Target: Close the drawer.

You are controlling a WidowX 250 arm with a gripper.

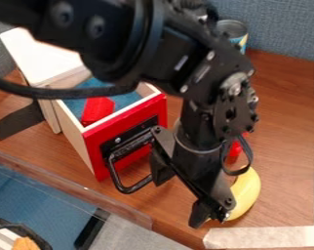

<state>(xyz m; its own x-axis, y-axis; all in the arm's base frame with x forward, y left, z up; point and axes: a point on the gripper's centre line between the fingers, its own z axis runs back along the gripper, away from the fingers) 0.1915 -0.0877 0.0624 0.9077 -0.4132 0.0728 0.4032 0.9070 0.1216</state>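
Note:
The drawer stands pulled out from its white-topped wooden box. Its front is red, its sides are pale wood, and a red object lies on the blue inside. A black loop handle sticks out from the front. My gripper hangs just right of the handle, open, with its two fingers spread wide. One finger is close beside the handle; whether they touch, I cannot tell. The arm hides part of the box and the drawer's back end.
A yellow curved object lies right behind the gripper, with a red thing above it, partly hidden. A can stands at the back. Pale tape marks the table's front right, and the table edge runs along the lower left.

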